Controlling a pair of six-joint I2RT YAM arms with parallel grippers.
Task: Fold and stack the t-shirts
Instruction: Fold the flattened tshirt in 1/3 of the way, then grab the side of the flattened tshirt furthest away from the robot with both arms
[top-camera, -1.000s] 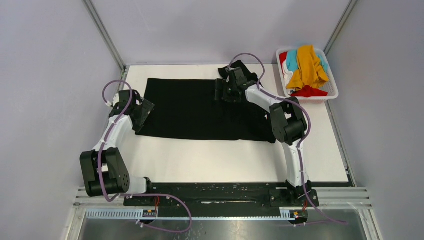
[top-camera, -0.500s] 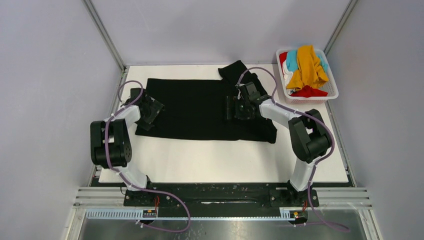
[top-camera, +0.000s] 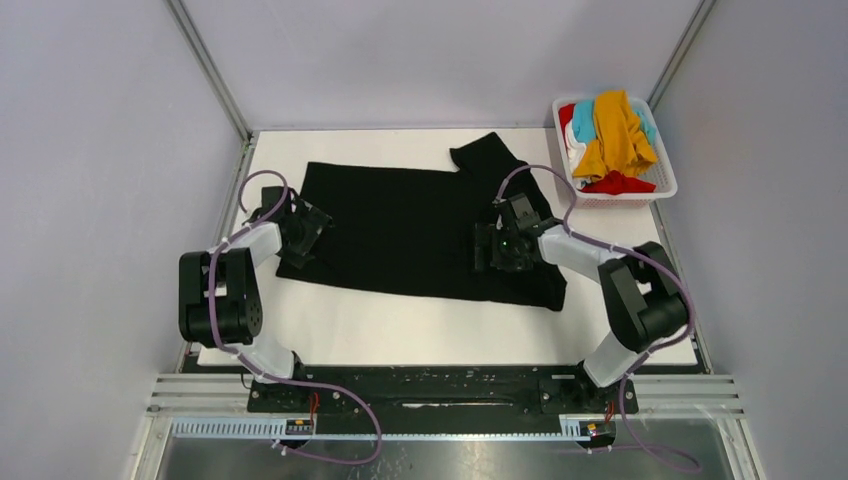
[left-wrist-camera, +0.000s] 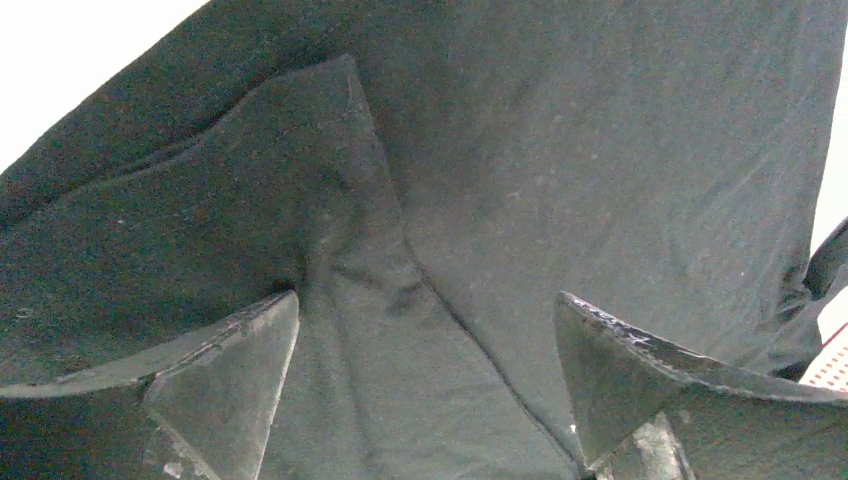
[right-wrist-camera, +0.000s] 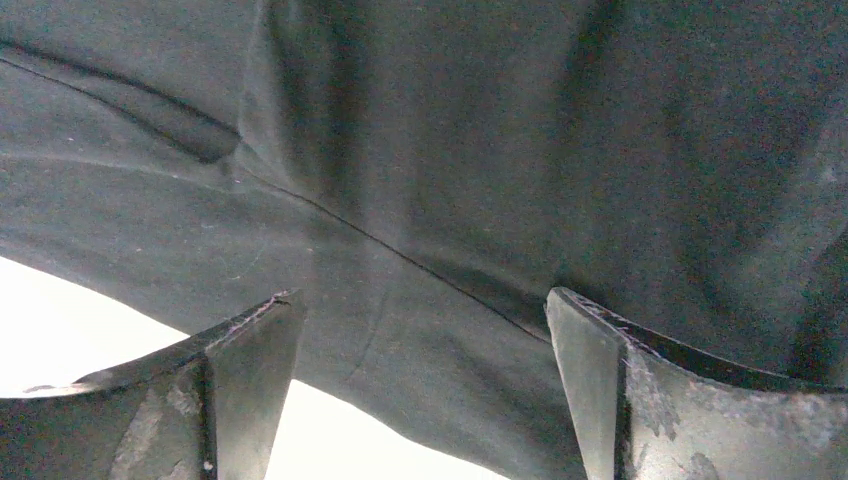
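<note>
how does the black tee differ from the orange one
The black t-shirt lies spread out on the table; the mustard-orange t-shirt sits crumpled in the basket. The black one lies alone; the orange one is piled with other tees. Both are plain soft tees.

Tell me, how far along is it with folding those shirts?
Early days. Done: the black t-shirt is laid out on the table. In hand: the left gripper and right gripper stand open over it, holding nothing. Left: the coloured t-shirts heaped in the basket; nothing is stacked.
</note>
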